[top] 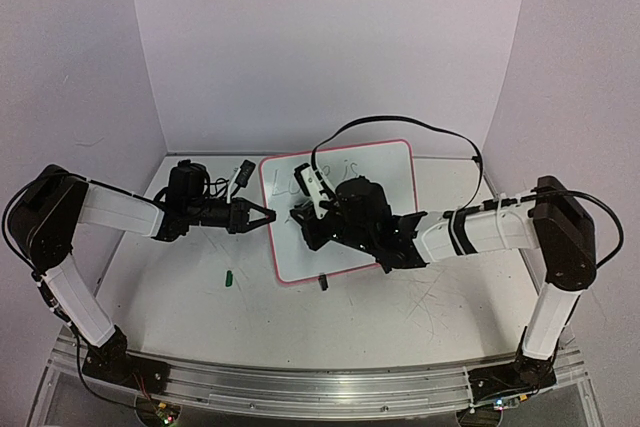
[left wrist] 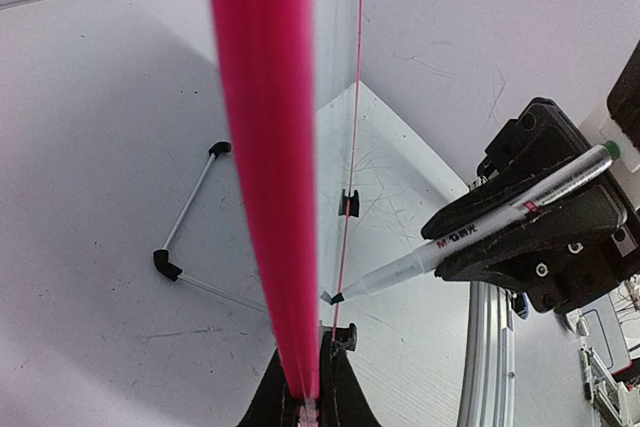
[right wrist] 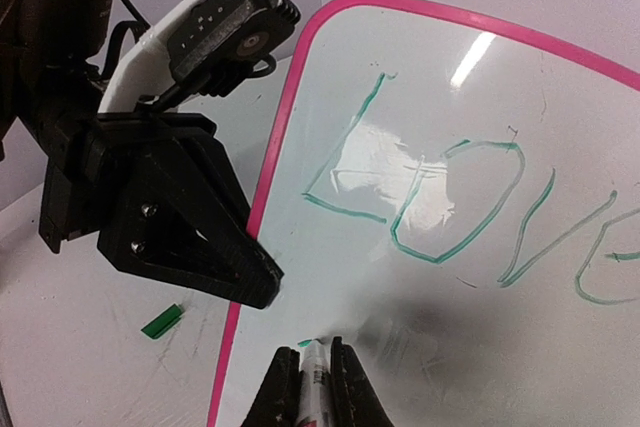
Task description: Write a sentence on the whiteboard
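**Marker tip on the board, both grippers clamped**

The left gripper [top: 268,217] is pressed together on the left edge of the small rectangular whiteboard [top: 385,187] with the thin pink rounded frame. In its own wrist view the pink frame rises straight up from between its two black fingers [left wrist: 335,402]. The board's white face lies to that gripper's right, turned toward the other arm. A small black clip foot [top: 322,282] sits at the board's lower edge, well below and to the right of the left fingertips.

The right gripper [right wrist: 312,375] is pinched shut around a slim white marker with a green end and printed barrel [left wrist: 480,232]. The pen runs out ahead of its fingertips, and the dark tip meets the board's face close to the frame edge that the left gripper holds. A short green mark sits right at the tip.

Thin dark-green handwriting [right wrist: 440,259] spreads across the board above and to the right of the marker tip. Its large letters read "LOVE" in the right wrist view, and the overhead view shows "is" further along the same line.

A small green cap-like piece [top: 228,277] lies on the scuffed white table [top: 420,312], below the left gripper and apart from the board.
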Tool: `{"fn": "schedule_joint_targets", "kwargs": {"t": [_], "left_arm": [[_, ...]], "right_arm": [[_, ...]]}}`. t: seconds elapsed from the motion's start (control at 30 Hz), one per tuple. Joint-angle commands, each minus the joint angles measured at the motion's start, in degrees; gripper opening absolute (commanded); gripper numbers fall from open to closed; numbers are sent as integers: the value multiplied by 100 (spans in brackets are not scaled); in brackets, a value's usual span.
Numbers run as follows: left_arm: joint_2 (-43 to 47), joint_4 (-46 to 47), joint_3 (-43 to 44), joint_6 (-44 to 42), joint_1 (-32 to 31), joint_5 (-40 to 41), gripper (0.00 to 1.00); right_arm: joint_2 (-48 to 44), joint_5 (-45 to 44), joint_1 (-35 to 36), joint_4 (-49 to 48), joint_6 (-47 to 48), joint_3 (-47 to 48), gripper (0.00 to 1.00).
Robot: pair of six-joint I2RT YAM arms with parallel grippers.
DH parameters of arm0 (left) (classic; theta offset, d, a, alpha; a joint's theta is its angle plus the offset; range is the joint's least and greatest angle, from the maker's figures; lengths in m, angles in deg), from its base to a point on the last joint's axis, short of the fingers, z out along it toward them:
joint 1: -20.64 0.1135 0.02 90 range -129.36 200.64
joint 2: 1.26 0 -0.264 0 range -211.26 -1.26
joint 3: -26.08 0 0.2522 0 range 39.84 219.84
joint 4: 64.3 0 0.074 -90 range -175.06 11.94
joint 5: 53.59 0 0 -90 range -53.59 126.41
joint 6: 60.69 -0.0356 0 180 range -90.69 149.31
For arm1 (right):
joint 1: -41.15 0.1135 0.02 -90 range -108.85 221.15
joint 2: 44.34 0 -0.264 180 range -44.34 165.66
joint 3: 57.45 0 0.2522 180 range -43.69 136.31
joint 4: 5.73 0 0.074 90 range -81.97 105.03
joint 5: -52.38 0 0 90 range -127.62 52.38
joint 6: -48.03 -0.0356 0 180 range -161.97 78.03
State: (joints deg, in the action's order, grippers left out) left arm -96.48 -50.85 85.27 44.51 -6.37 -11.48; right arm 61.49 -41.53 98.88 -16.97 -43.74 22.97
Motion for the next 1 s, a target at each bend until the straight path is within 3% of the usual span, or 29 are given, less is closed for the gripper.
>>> {"fn": "schedule_joint_targets", "kwargs": {"t": [0.0, 0.97], "left_arm": [[7, -69, 211, -316, 11, 484, 0], [-4, -86, 208, -342, 11, 482, 0]], "right_arm": [[-205, -631, -55, -164, -115, -85, 0], [197, -24, -51, -102, -267, 248, 0]]}}
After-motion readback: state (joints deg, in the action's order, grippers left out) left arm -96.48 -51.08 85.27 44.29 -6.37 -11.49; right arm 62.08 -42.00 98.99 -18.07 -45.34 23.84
